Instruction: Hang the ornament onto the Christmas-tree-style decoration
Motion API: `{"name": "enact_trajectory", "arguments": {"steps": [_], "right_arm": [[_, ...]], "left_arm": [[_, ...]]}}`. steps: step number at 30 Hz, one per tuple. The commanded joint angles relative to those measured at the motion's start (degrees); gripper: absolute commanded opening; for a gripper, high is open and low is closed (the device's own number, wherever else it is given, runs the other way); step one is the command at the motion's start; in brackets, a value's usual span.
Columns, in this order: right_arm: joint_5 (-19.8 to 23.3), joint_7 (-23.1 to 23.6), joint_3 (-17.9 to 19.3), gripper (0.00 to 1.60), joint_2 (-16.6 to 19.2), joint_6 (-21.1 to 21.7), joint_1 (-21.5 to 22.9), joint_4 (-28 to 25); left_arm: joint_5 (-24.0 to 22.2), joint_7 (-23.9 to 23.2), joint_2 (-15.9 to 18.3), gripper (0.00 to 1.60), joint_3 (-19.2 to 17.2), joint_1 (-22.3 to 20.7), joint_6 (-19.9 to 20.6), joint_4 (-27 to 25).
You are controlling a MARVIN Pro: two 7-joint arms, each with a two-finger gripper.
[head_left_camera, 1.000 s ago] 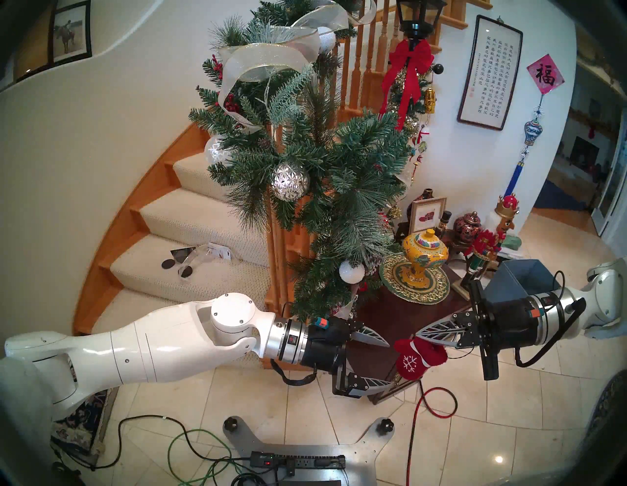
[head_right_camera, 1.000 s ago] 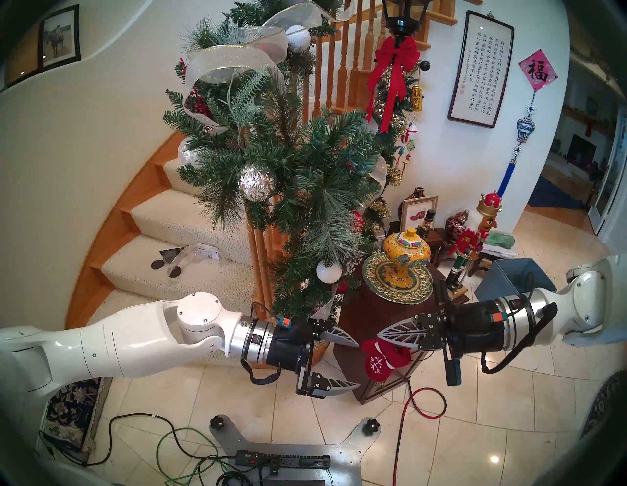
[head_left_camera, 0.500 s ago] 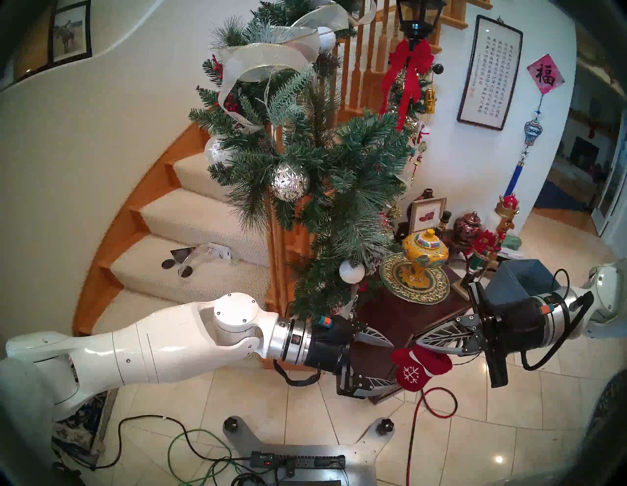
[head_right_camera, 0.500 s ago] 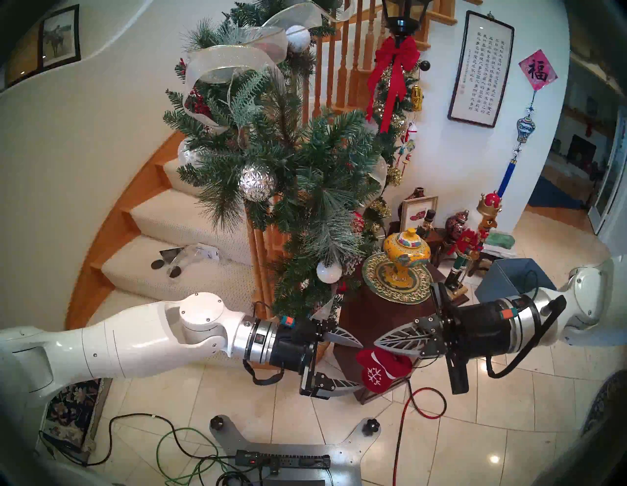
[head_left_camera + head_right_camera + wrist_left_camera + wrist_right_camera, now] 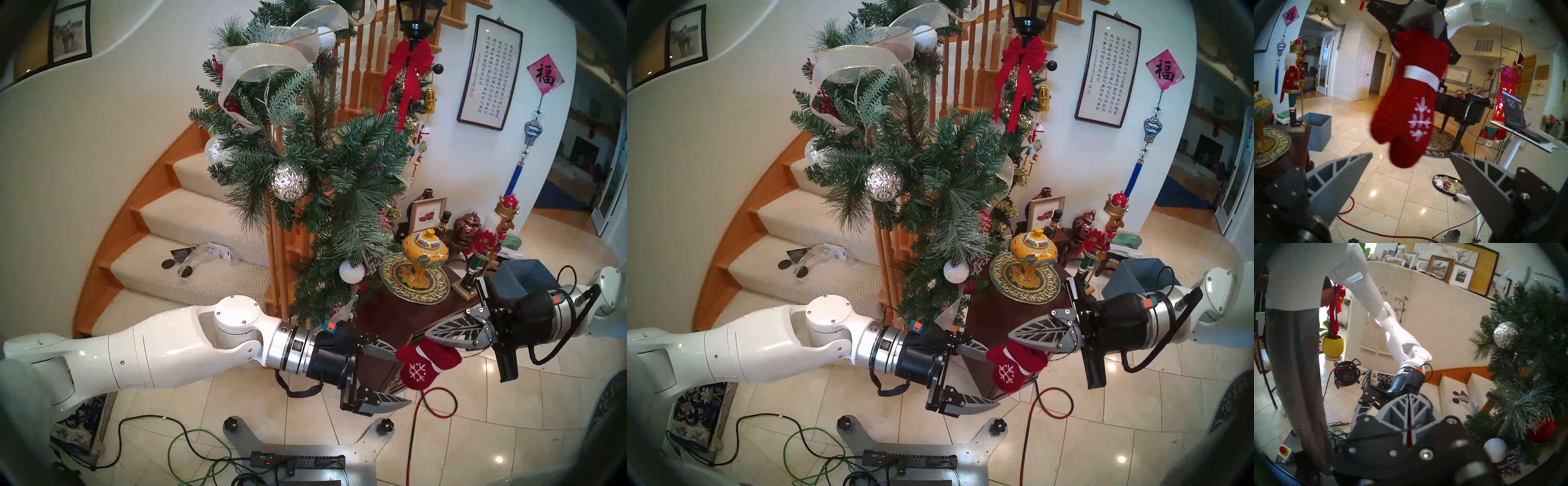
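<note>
The ornament, a small red mitten with a white snowflake and a white cuff stripe, hangs with its cuff end clamped in my right gripper, which is shut on it. My left gripper is open just left of the mitten. The mitten's thumb touches or overlaps the upper finger, and its tip hangs level with the fingertips. The bushy green garland runs down the stair rail above and behind both grippers.
A dark side table behind the grippers holds a yellow jar and a nutcracker. A grey bin stands by my right wrist. Cables lie on the tiles.
My left arm has moved right and slightly up, bringing its open fingers up to the mitten. My right gripper has drawn back to the right and higher, still holding the mitten.
</note>
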Motion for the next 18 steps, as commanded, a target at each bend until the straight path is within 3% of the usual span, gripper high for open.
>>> {"name": "enact_trajectory", "arguments": {"steps": [1,11,18], "right_arm": [[2.3,6.1,0.0,0.00,1.3,0.0,2.4,0.0],[2.9,6.1,0.0,0.00,0.9,0.0,2.2,-0.2],[3.4,6.6,-0.2,0.00,0.6,0.0,2.1,-0.2]], "left_arm": [[-0.9,-0.4,-0.1,1.60,-0.6,0.0,-0.6,-0.8],[-0.2,0.4,-0.7,1.60,-0.9,0.0,-1.2,0.6],[0.6,1.6,-1.2,1.60,-1.7,-0.8,-2.0,4.4]]}}
